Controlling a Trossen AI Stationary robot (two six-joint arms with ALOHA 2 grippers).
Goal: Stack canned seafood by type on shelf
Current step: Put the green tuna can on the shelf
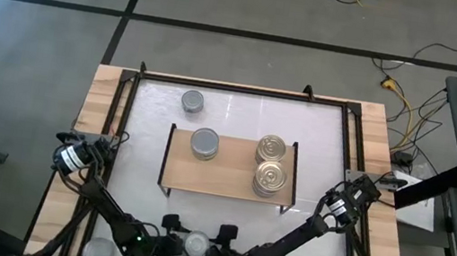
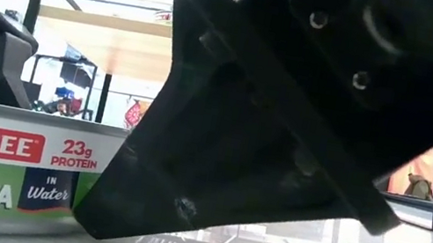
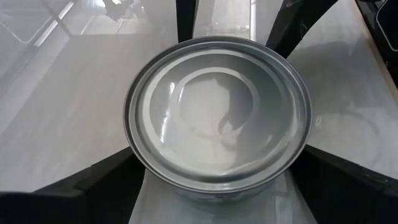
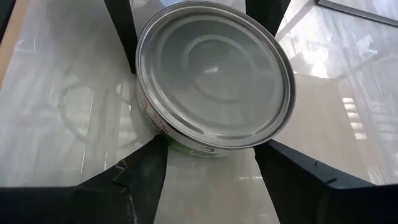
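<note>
You have both pincers down at the 6 o'clock edge of the table (image 1: 138,201). They face each other over one silver-top tin (image 3: 217,112).

The left gripper (image 3: 219,163) is spread wide, with one dark finger (image 3: 93,186) on each side of the tin. You cannot tell whether they touch its wall. The right gripper (image 4: 210,149) is spread too, and the tin sits just past its tips.

In the low view the tin stands on the table. Its label (image 2: 2,169) is green, white and blue. You can read "LE BEE" in white on red beside a small lighthouse. You can also read "23g PROTEIN", "UNK", "T TUNA" and "IN Water". The left part of the words is cut off.

The shelf (image 1: 225,182) is in the middle of the table. At its 9 o'clock end there is a silver tin (image 1: 204,143). At its 3 o'clock end there are two gold tins, one (image 1: 272,148) toward 12 o'clock and one (image 1: 269,179) toward 6 o'clock, just beside each other.

One more silver tin (image 1: 192,101) stands on the table, off the shelf, at about 11 o'clock from it.
</note>
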